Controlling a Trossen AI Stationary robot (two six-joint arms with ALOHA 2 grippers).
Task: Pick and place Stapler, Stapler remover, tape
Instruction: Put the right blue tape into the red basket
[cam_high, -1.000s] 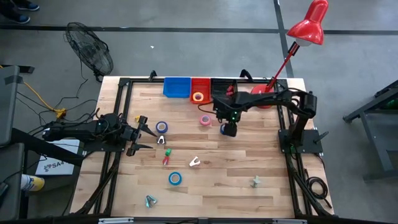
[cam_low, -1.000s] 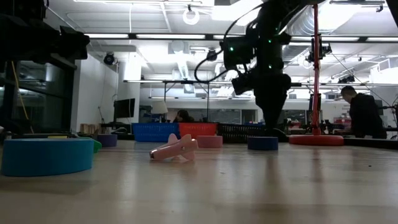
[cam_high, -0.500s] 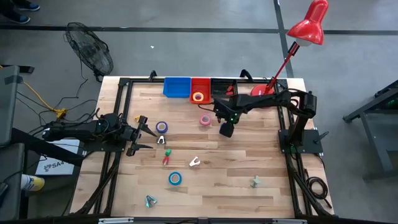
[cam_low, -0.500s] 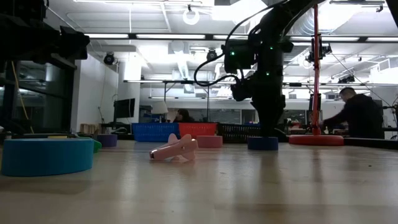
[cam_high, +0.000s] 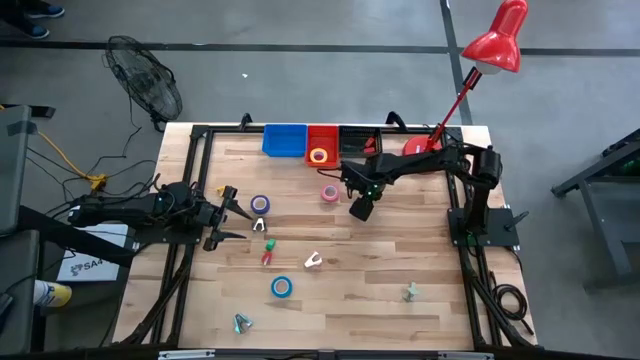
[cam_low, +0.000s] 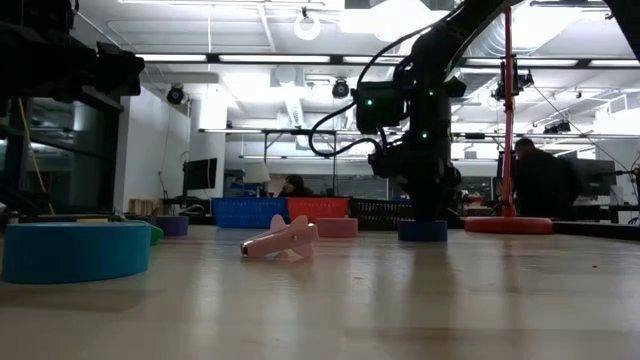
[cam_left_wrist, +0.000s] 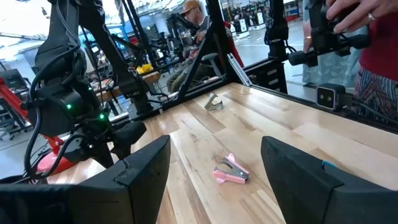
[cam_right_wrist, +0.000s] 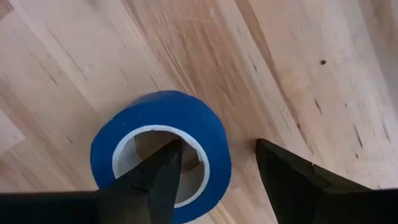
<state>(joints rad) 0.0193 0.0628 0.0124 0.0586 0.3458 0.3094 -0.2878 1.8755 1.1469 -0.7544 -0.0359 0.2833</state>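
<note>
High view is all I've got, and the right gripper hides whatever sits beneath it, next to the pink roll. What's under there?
Observer: A blue tape roll, lying flat on the wood; the right wrist view shows it.
Operator: Is the gripper open?
Observer: Yes. The right gripper is open, with one finger over the roll's hollow centre and the other outside its wall.
Operator: Is the roll lifted at all?
Observer: No. In the low view it rests on the table directly below the gripper.
</note>
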